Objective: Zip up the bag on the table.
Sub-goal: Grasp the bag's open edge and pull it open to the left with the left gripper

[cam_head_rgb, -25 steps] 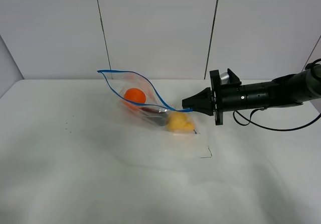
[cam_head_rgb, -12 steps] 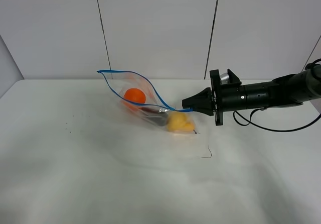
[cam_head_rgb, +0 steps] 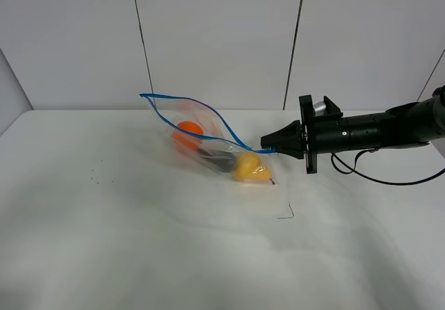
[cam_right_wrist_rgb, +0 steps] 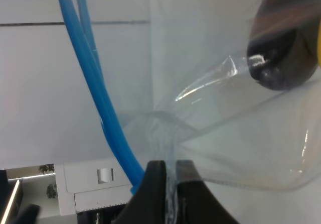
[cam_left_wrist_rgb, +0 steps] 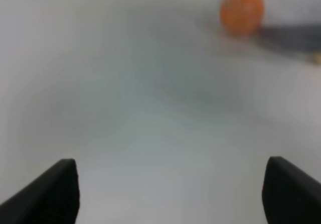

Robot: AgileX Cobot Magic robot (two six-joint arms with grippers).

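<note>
Right pincer (cam_head_rgb: 267, 143) clamped shut on bag (cam_head_rgb: 208, 142) corner beside blue zip strip (cam_right_wrist_rgb: 102, 111); left pincer (cam_left_wrist_rgb: 169, 184) wide open, empty

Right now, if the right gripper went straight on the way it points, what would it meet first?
The bag: the right gripper is shut on its corner, so it would push into the plastic, probably then the yellow toy.

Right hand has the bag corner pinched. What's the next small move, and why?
Probably bring the left hand in to the blue zip strip, right beside the right hand. The right hand is shut on the bag at the strip's end, but the strip's two sides gape apart. The left hand is open over the table, off the bag.
</note>
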